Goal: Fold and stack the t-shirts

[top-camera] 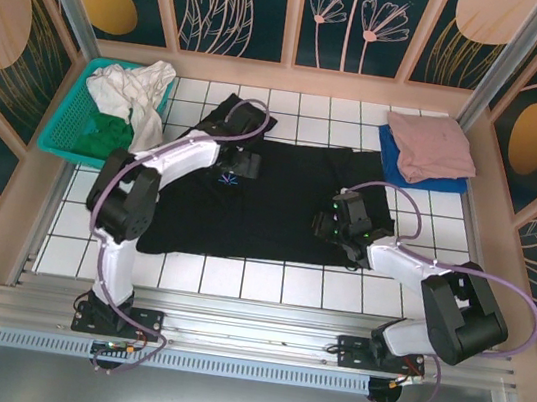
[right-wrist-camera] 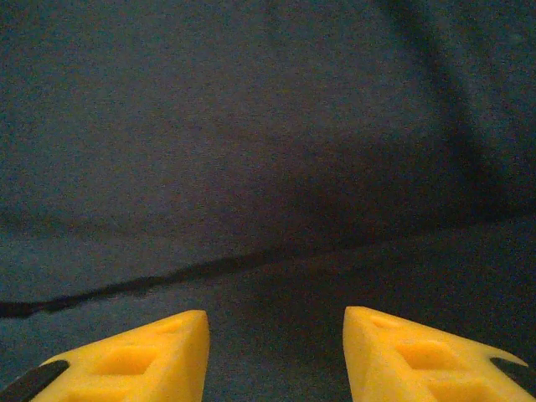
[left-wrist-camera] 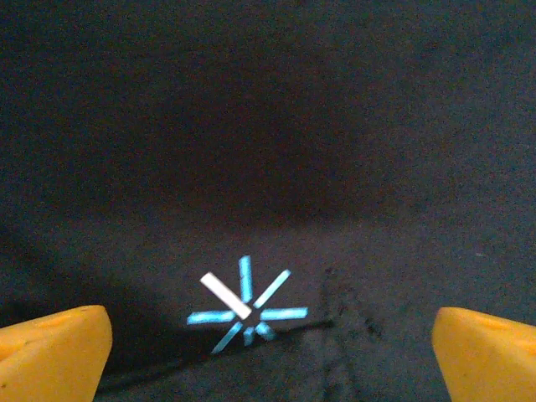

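Tiled table (top-camera: 266, 282): black t-shirt (top-camera: 277, 212); teal basket (top-camera: 65, 116) holds white cloth (top-camera: 133, 90), green cloth (top-camera: 107, 133).

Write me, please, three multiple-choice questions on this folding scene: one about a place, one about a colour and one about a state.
1. Where does the dusty-pink folded cloth t-shirt lie?
A. In a basket.
B. On the blue folded cloth t-shirt, at the far right of the white tiled table.
C. Under an arm.

2. What colour is the starburst mark on the large black cloth t-shirt?
A. Red.
B. Yellow.
C. Pale blue.

3. How is the left gripper?
A. Open above the black t-shirt.
B. Shut on the pink t-shirt.
C. Shut on the blue t-shirt.

Answers: 1 B, the pink one rests on top of the blue one; 2 C, the left wrist view shows pale-blue rays; 3 A, it stands wide apart over the mark, holding nothing.
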